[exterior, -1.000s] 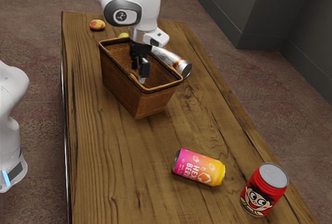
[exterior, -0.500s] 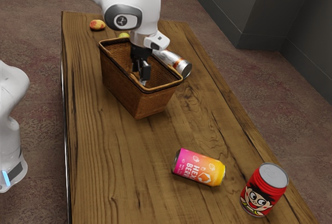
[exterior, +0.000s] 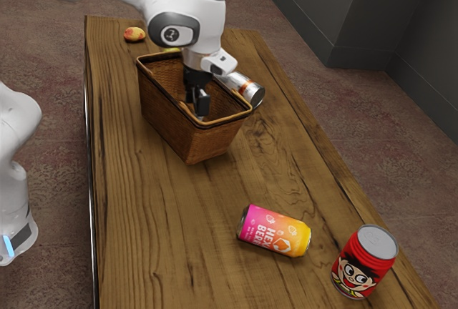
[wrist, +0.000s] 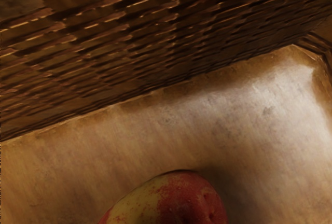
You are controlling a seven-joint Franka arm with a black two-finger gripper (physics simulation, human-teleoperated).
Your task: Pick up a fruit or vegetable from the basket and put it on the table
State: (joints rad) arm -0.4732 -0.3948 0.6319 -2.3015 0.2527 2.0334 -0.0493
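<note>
Wrist view: fruit/veg (wrist: 174,202) w/ long axis approx. along basket wall (wrist: 109,60)

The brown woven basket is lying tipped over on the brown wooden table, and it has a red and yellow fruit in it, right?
Not quite: the basket isn't tipped over. The exterior view shows it standing upright on the table, its opening facing up. It does have the fruit in it.
</note>
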